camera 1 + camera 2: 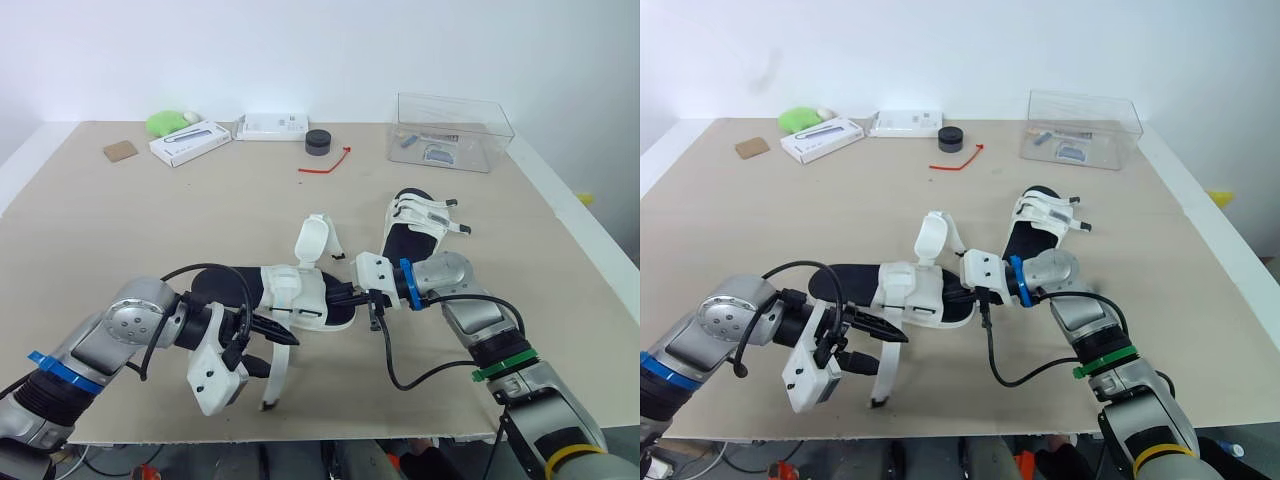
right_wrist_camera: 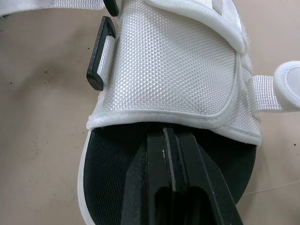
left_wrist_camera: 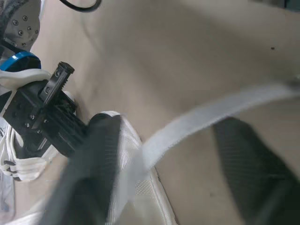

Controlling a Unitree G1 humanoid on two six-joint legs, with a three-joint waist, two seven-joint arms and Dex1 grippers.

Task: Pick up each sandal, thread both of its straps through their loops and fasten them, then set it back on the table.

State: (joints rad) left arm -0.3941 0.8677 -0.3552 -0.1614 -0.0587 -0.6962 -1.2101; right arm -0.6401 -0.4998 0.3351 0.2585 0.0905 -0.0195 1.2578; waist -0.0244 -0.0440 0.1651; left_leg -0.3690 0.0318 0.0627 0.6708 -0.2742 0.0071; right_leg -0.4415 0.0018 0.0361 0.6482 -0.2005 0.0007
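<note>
Tabletop [image 1: 120,250] carries the near sandal [image 1: 290,290], right fingers [image 2: 150,178] shut under its upper, left fingers [image 3: 89,173] apart around its strap [image 3: 206,117].

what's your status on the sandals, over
Left gripper open, loose white strap crossing between its fingers. Right gripper shut, tucked under the upper of the white mesh black-soled sandal. Second matching sandal close behind, on the table.
</note>
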